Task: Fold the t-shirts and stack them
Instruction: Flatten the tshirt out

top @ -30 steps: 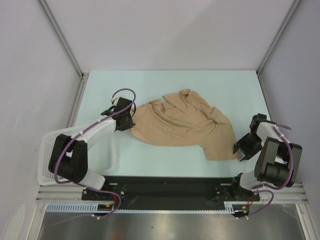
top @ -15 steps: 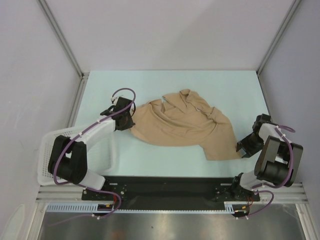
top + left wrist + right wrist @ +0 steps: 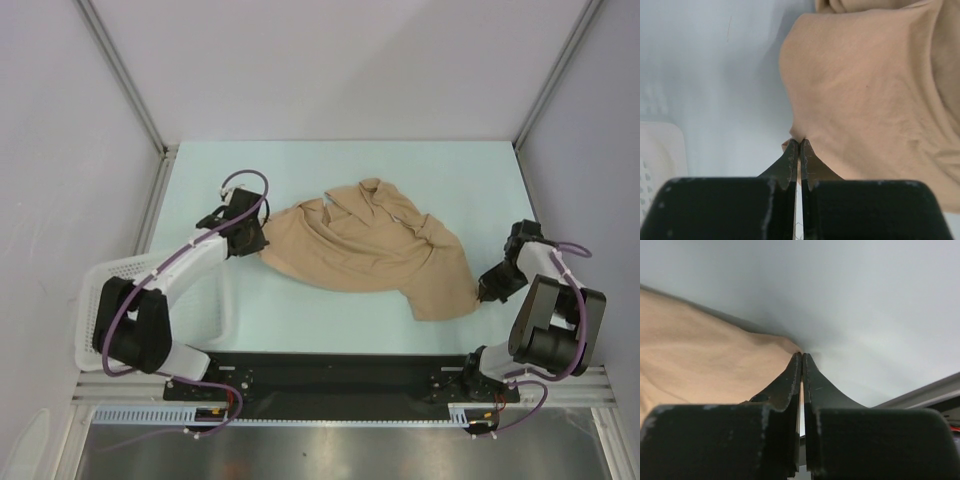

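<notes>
Found the tan t-shirt [image 3: 370, 252] lying rumpled across the middle of the pale table [image 3: 400, 170], bunched and creased toward its far side, flatter toward the near-right corner. Saw the left gripper [image 3: 257, 243] at the cloth's left edge, jaws pressed together with a small nip of fabric caught at the tips, plain in the left wrist view. Saw the right gripper [image 3: 484, 293] at the shirt's near-right corner, jaws likewise closed down to a sliver, with the tan hem pinched at their tips. Noted the white lattice basket [image 3: 100, 285] at the near-left edge of the table, partly under the left arm, close to the shirt yet not touching it.
</notes>
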Action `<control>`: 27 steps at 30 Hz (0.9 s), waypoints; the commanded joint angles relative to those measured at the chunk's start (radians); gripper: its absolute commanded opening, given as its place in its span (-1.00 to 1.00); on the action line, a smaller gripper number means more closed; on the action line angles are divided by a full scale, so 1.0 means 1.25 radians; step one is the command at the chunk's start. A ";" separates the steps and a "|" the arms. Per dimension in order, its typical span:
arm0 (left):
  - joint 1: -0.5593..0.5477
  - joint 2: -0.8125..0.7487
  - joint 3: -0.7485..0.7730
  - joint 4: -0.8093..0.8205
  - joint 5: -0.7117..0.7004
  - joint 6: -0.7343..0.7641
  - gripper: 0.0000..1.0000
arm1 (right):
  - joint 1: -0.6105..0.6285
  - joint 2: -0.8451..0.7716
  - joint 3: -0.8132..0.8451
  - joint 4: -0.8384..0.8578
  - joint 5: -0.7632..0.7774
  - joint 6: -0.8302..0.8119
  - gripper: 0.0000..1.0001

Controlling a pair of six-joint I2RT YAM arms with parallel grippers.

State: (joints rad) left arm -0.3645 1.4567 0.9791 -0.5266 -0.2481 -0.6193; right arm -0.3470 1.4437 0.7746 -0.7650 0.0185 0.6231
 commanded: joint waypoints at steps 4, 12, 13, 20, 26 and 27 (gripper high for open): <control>-0.004 -0.069 0.095 -0.028 -0.005 0.036 -0.99 | -0.007 -0.093 0.213 -0.067 0.054 -0.004 -1.00; -0.005 -0.067 0.218 -0.068 0.002 0.117 -0.99 | -0.039 -0.173 0.471 -0.064 0.031 0.034 -1.00; -0.005 -0.065 0.251 -0.063 0.016 0.128 -0.99 | -0.040 -0.180 0.494 -0.047 0.014 0.030 -1.00; -0.046 -0.107 0.496 -0.136 0.093 0.244 -0.99 | -0.067 -0.286 0.731 0.009 0.007 -0.004 -1.00; -0.068 -0.228 0.573 -0.117 0.222 0.308 -0.99 | -0.067 -0.339 0.985 0.028 0.080 -0.049 -1.00; -0.068 -0.273 0.574 -0.115 0.233 0.311 -0.99 | -0.066 -0.343 1.056 0.029 0.091 -0.054 -1.00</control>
State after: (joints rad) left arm -0.4496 1.2388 1.6474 -0.6754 -0.0509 -0.3038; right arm -0.4229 1.0554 1.9385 -0.7872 0.0544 0.6003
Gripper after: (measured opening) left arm 0.011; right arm 0.012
